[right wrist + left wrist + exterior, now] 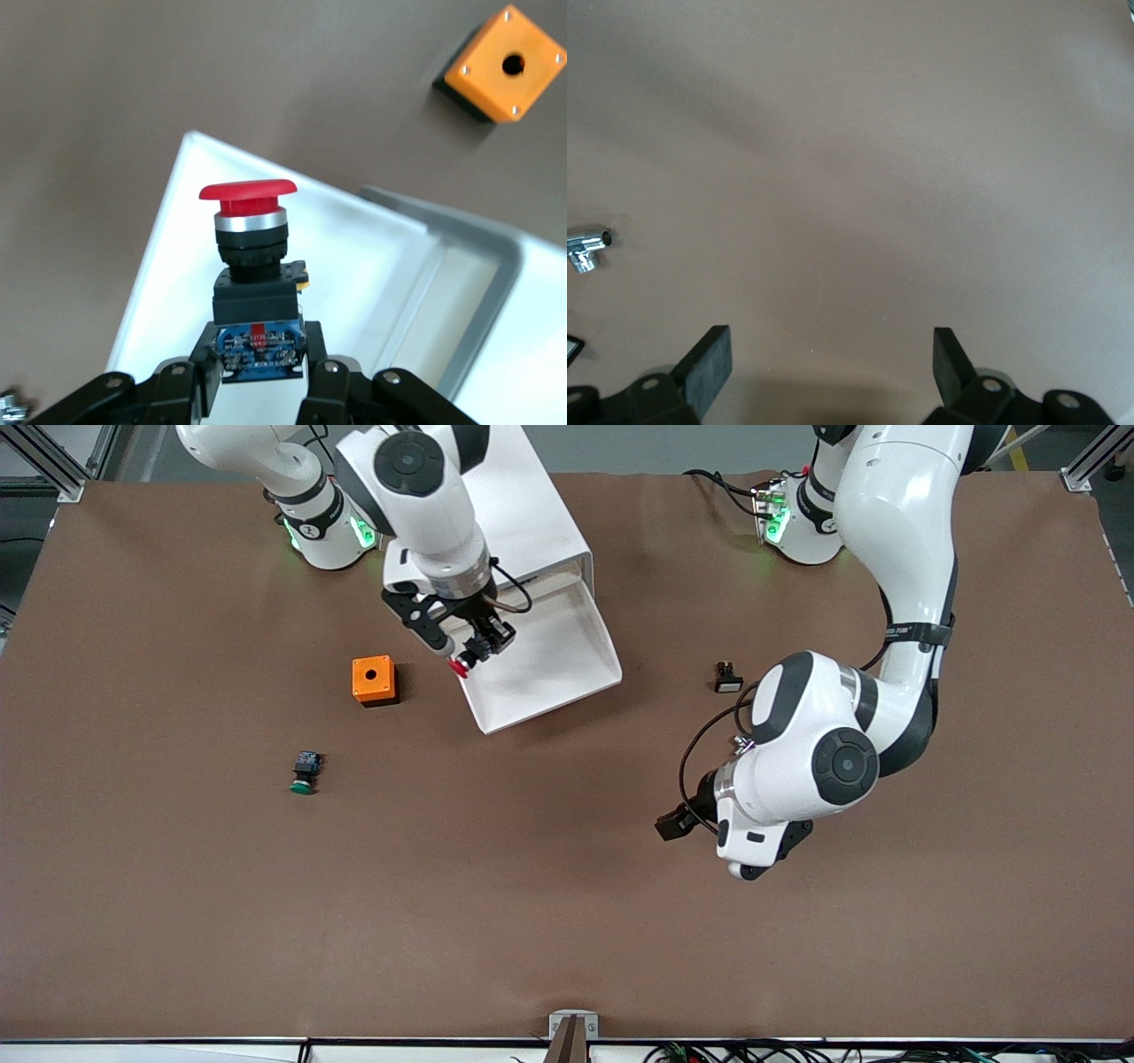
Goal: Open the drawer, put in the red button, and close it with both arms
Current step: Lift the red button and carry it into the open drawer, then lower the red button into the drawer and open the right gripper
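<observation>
The white cabinet (532,522) stands near the right arm's base with one drawer (567,669) pulled out toward the front camera. My right gripper (478,646) is shut on the red button (461,666) by its black-blue body and holds it over the open drawer's edge. In the right wrist view the red button (252,257) hangs cap outward over the white drawer (372,274). My left gripper (678,824) is open and empty, high over bare table at the left arm's end; its fingers (709,363) show nothing between them.
An orange box with a hole (374,680) sits beside the drawer, also in the right wrist view (505,64). A green-capped button (304,772) lies nearer the front camera. A small black part (726,677) lies near the left arm.
</observation>
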Action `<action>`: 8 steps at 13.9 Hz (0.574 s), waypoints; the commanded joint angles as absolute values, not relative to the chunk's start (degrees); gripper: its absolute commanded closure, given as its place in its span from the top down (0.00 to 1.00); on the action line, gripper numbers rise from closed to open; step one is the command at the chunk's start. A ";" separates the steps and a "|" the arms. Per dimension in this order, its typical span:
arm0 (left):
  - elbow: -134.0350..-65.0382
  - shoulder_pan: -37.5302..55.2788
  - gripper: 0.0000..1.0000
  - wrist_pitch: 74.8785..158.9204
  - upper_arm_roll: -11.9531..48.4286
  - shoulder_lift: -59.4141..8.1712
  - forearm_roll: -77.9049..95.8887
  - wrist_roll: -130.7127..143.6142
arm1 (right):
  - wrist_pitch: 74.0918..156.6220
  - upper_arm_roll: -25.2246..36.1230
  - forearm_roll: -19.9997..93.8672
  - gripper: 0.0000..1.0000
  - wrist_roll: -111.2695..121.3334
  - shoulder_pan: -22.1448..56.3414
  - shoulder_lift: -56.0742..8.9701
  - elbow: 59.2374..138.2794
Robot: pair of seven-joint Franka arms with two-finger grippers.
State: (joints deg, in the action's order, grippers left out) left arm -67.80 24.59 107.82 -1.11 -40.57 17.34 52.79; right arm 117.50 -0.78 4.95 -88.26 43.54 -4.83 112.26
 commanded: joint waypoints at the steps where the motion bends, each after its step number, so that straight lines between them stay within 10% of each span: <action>1: -69.43 25.66 1.00 109.95 -1.67 -39.64 15.91 52.91 | 118.55 0.09 5.62 0.00 -92.71 46.84 -10.18 108.90; 8: -70.22 30.14 1.00 113.20 -1.67 -40.08 10.21 59.58 | 127.35 0.09 5.62 0.00 -101.78 52.21 -18.81 107.14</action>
State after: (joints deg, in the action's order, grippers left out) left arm -69.20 28.57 112.14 -1.12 -40.65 12.72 57.09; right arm 128.23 -0.73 5.01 -100.82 51.66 -17.89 109.02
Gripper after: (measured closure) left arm 0.000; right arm 0.590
